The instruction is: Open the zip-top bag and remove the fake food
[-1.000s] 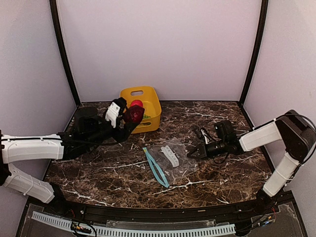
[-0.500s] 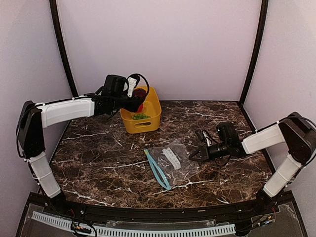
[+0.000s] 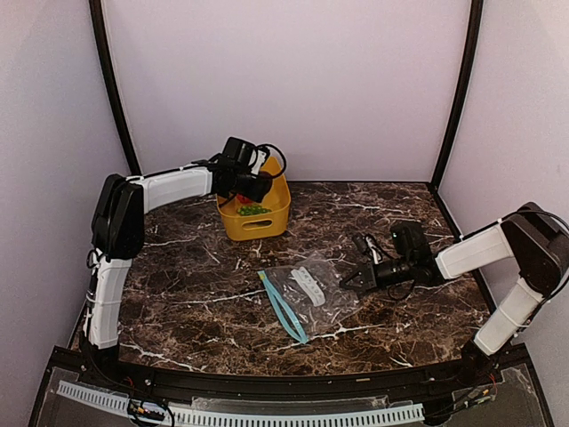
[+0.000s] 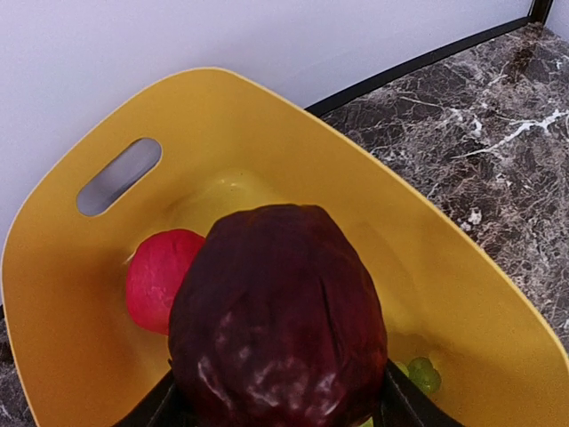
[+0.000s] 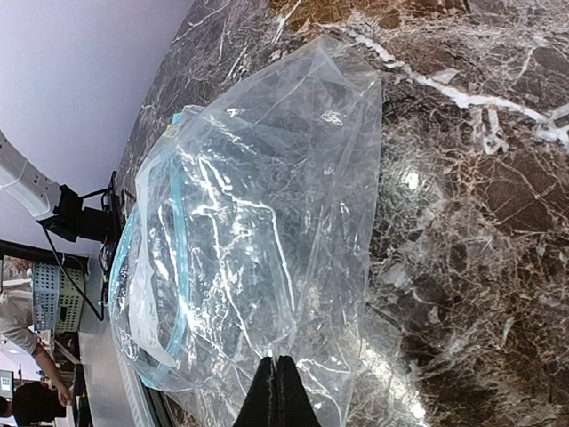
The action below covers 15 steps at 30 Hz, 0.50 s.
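Observation:
My left gripper (image 3: 253, 184) is shut on the dark purple-maroon fruit (image 4: 280, 320) and holds it just above the inside of the yellow bin (image 3: 267, 222). The red fruit (image 4: 160, 276) and the green grapes (image 4: 422, 374) lie in the bin (image 4: 293, 151). The clear zip-top bag (image 3: 307, 286) lies flat and empty mid-table, with its teal zip strip (image 3: 283, 307) at the left. My right gripper (image 3: 345, 278) is at the bag's right edge. In the right wrist view its fingers (image 5: 277, 391) are pressed together on the plastic of the bag (image 5: 258, 222).
The yellow bin stands at the back of the dark marble table (image 3: 178, 285), close to the rear wall. Black frame posts (image 3: 116, 98) rise at both back corners. The right arm (image 3: 471, 249) lies low along the right side.
My left arm has swung from the left of the table down and back, carrying the maroon fruit over the bin. The right arm and the bag have hardly moved.

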Tool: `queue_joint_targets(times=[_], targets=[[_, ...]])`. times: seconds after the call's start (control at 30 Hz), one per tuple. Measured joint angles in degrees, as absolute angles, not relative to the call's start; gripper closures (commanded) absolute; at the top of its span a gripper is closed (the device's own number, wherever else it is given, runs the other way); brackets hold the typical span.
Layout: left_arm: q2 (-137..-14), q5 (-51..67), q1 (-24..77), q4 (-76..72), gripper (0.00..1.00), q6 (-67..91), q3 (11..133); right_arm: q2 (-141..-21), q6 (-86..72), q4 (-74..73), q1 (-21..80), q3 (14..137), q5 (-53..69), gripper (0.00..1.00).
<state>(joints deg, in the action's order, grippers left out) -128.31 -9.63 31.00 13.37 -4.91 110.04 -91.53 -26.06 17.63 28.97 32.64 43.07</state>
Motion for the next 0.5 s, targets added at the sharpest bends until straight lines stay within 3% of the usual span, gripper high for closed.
queue_joint_targets(times=[0.23, 0.27, 0.33, 0.5], targets=[[-131.2, -7.7, 29.3, 16.1, 0.20, -5.8, 112.2, -91.5, -26.1, 18.0, 29.0, 32.6, 43.7, 1.00], [-131.2, -7.4, 29.2, 16.7, 0.13, -6.0, 112.7, -91.5, -26.1, 18.0, 29.0, 32.6, 43.7, 1.00], [-131.2, -6.7, 29.2, 17.6, 0.09, -6.3, 114.0, -91.5, -26.2, 18.0, 29.0, 32.6, 43.9, 1.00], [-131.1, -4.5, 29.2, 18.3, 0.04, -6.6, 116.2, -91.6, -26.3, 18.1, 29.0, 32.7, 43.9, 1.00]])
